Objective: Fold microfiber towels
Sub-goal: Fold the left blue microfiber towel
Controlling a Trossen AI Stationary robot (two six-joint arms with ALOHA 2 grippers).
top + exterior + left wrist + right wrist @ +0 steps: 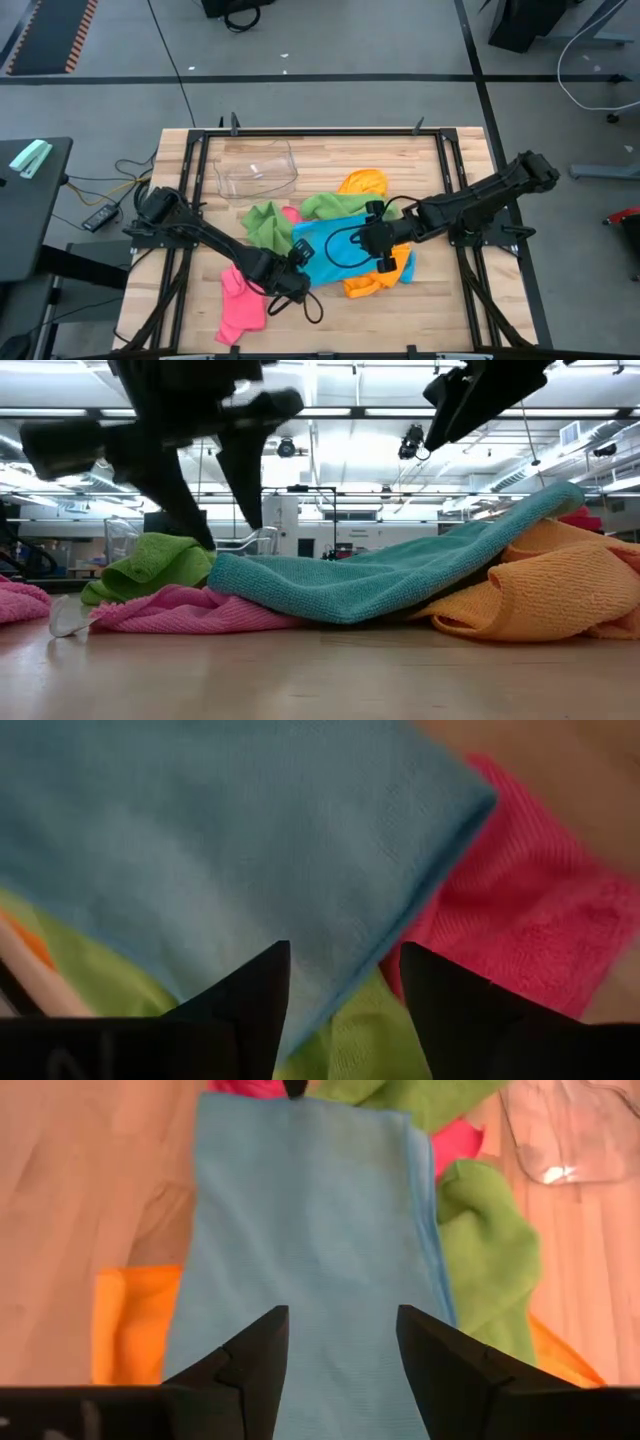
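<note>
High view: blue towel [330, 245] soft, limp | left gripper [296, 268] and right gripper [380, 247] spread apart, empty | you pinch corners.

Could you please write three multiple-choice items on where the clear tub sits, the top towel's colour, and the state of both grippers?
1. Where is the clear plastic tub?
A. on the pile
B. beside the pile, towards the table's far left
C. on the floor

2. Which towel lies on top?
A. blue towel
B. pink
C. orange

3. The left gripper and right gripper are:
A. both open, empty
B. both clamped on cloth
C. out of view

Answers: B, the tub stands apart from the cloths; A, blue overlies the others; A, gaps show between the fingers.
</note>
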